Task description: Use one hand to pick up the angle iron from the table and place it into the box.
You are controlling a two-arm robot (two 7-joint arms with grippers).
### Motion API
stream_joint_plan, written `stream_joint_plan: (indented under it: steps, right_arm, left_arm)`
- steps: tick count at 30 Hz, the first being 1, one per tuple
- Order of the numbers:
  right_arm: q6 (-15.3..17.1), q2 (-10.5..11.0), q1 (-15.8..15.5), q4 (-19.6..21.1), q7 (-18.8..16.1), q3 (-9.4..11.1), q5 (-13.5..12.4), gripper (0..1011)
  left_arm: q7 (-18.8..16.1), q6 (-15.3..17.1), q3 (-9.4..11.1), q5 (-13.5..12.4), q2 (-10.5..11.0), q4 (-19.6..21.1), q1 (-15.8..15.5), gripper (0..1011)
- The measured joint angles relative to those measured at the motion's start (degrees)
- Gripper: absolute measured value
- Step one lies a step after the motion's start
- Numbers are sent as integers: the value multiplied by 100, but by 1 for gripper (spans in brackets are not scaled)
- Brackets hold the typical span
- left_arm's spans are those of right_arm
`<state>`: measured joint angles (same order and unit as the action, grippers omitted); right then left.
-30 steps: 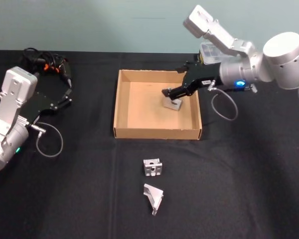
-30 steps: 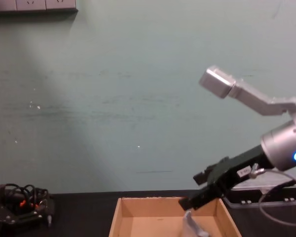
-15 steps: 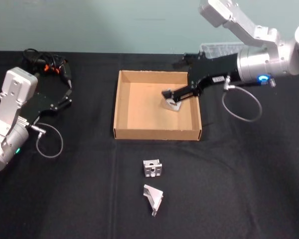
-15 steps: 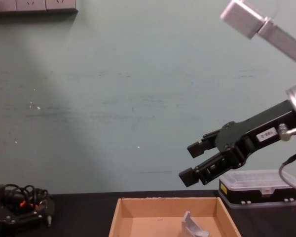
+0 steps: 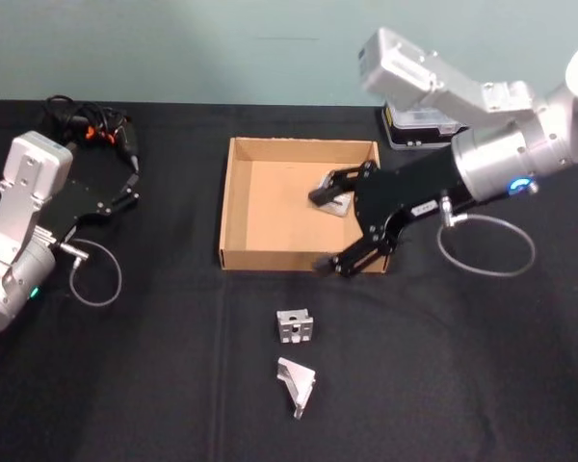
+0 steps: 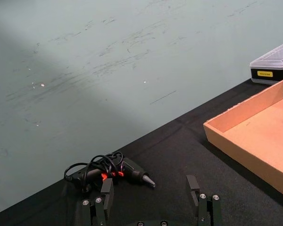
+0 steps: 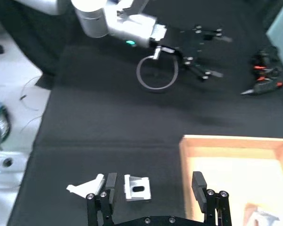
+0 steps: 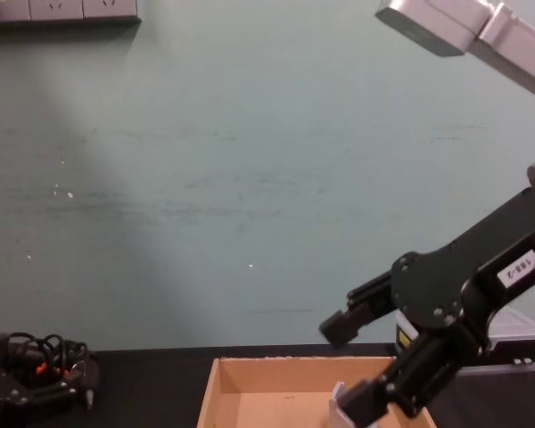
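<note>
Angle iron [image 5: 339, 204] lies in the box [image 5: 270, 258]. We see our right claw [image 5: 323, 231] spread wide and empty over its right wall. Our left claw [image 5: 132, 181] sits spread, far left.

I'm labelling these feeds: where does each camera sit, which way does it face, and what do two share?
Head: high, looking down on the table, the box, parked left gripper and open right gripper.
Chest: low, facing the wall across the box rim; right gripper large.
Left wrist: near the table, facing box and wall past its own fingers.
Right wrist: above the table, looking down past its own fingers; left arm beyond.
Shared: head and right wrist see two loose angle irons.
</note>
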<state>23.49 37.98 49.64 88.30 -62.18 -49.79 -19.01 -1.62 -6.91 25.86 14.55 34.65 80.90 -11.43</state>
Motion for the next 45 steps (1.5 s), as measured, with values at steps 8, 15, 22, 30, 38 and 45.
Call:
stream_joint_plan:
  steps: [8, 15, 22, 30, 38, 45]
  right_arm:
    - [47, -28, 31, 29, -84, -322, 43, 1003]
    - [70, -59, 43, 16, -86, -596, 99, 1003]
    - [67, -79, 27, -21, -29, -800, 150, 1003]
    - [55, -98, -31, -107, 130, -1025, 207, 1003]
    - [37, -140, -40, -231, 277, -1095, 300, 1003]
    - [-16, -236, 10, -422, 338, -1142, 446, 1003]
  left_arm:
    - [0, 0, 0, 0, 0, 0, 0, 1000]
    - [0, 0, 0, 0, 0, 0, 0, 1000]
    - [0, 0, 0, 0, 0, 0, 0, 1000]
    - [0, 0, 0, 0, 0, 0, 0, 1000]
    - [0, 0, 0, 0, 0, 0, 0, 1000]
    - [0, 0, 0, 0, 0, 0, 0, 1000]
